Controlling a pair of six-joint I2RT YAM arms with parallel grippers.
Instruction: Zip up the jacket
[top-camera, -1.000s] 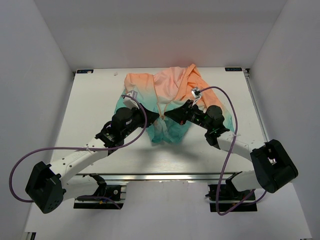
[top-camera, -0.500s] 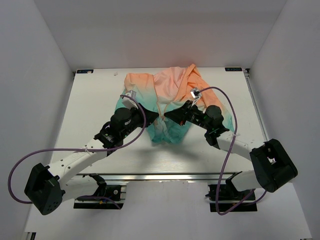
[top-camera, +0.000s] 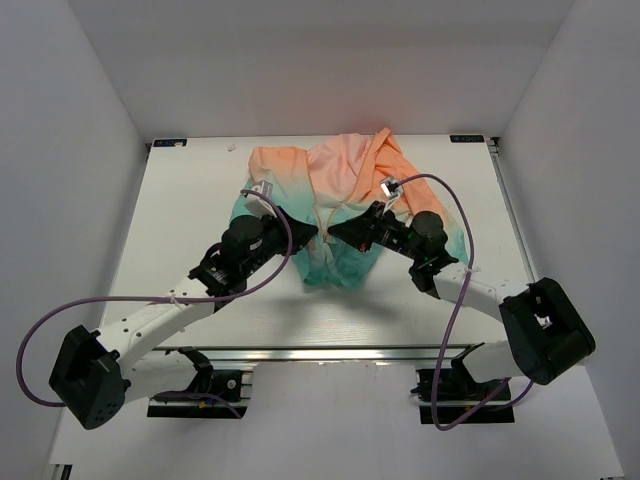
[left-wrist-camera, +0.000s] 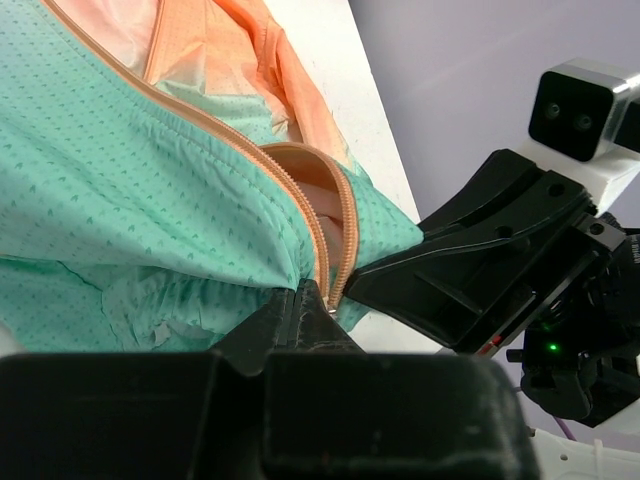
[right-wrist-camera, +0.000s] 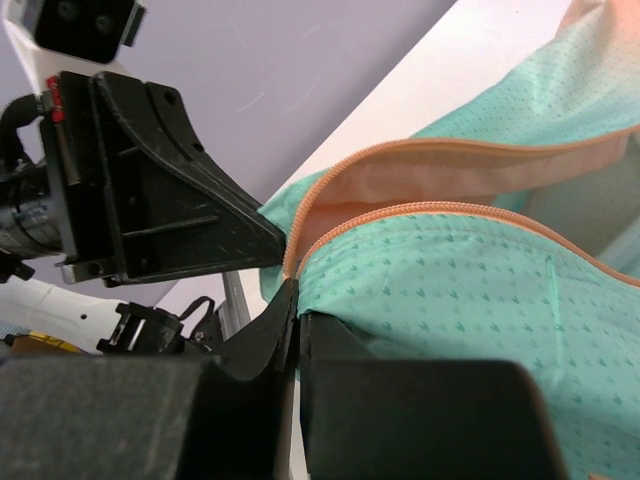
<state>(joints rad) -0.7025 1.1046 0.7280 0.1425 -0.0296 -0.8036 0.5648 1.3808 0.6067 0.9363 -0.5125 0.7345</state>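
Where the left tool (left-wrist-camera: 318, 302) clamps the jacket (left-wrist-camera: 150, 180), the zipper (left-wrist-camera: 322, 235) vanishes.

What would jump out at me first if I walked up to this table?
The jacket, peach-orange fading to teal, lies crumpled toward the far middle of the white table. The left gripper and right gripper meet almost tip to tip at its teal lower front. Each is pinched shut on fabric beside the orange zipper, whose two rows of teeth gape apart above that spot.
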